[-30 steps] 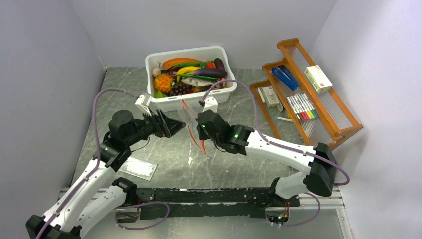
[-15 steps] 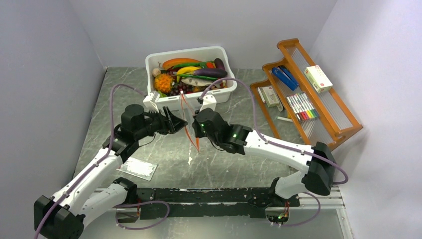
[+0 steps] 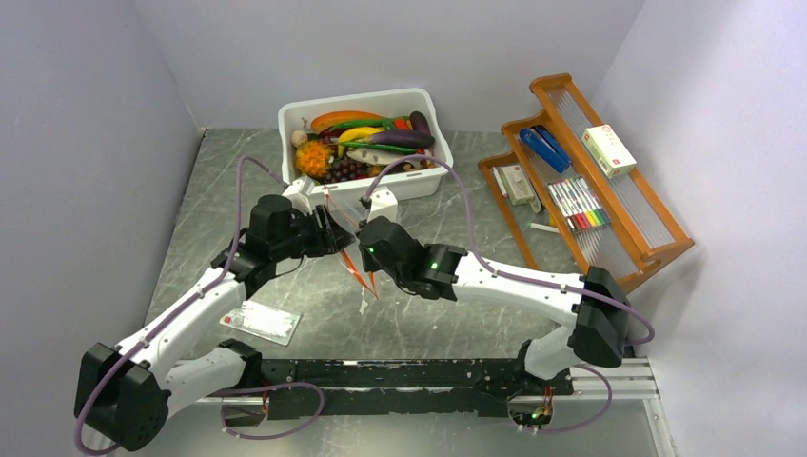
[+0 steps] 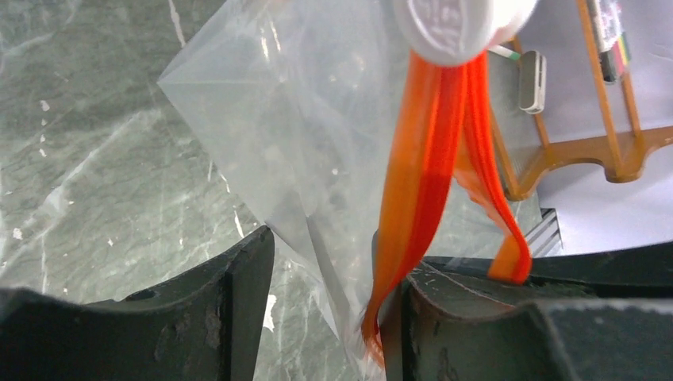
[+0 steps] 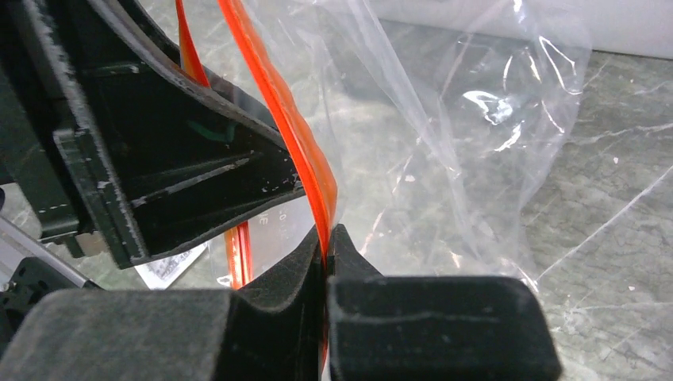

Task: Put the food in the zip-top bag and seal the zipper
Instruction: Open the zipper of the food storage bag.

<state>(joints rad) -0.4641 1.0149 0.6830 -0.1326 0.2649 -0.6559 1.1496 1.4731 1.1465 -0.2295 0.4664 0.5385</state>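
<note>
1. The right gripper [image 5: 327, 238] is clamped tight on the thin orange-red zipper strip [image 5: 305, 159]. It holds the clear floppy zip-top bag [image 5: 476, 119] up over the grey marbled table [image 5: 627, 238], at the centre of the overhead view.
2. The left gripper [image 4: 333, 262] stands parted. The bag's film and strip pass between its jaws, with the strip against the lower-right one — no clamp shows.
3. The small plastic toy fruits and vegetables [image 3: 362, 143] lie in the white plastic tub [image 3: 428, 181], upper centre — beyond the bag.

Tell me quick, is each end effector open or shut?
Left end effector: open, jaws either side of the zip-top bag.
Right end effector: shut on the zipper.
</note>
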